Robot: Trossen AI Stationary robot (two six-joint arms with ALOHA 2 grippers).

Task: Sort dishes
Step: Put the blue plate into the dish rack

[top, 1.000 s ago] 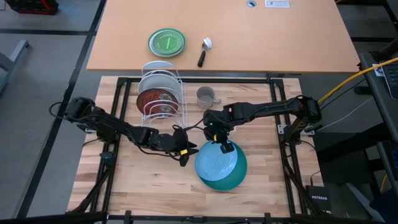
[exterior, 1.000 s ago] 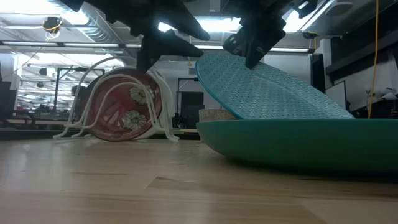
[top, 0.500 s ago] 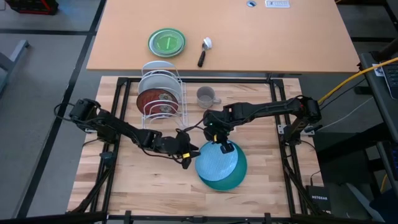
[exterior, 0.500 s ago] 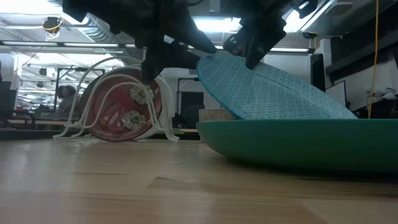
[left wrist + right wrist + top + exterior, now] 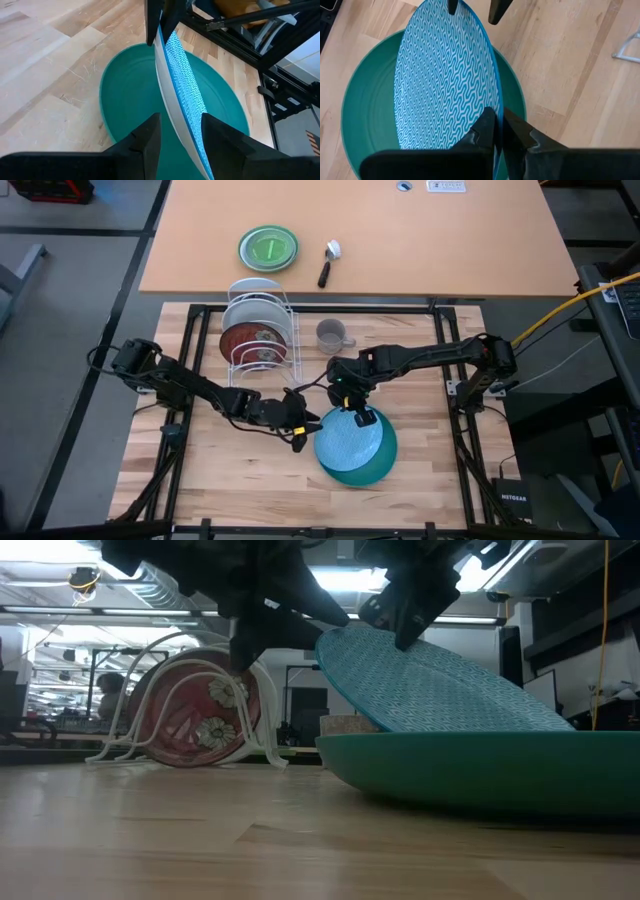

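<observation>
- Between both pincers, light blue plate (image 5: 347, 442) tilted over teal plate (image 5: 372, 468): handover step, by judgement.
- Right pincer (image 5: 496, 131) clamped on its rim; left pincer (image 5: 176, 131) apart, straddling opposite edge.
- Next called for: closing left, releasing right.

— What colours are in front of me?
— My dark fingers (image 5: 487, 131) pinch a light blue plate (image 5: 442, 75) with a white wavy pattern, over a plain teal plate (image 5: 367, 115).
— And the rack?
— White wire rack (image 5: 258, 330), with a dark red flowered plate (image 5: 200, 720).
</observation>
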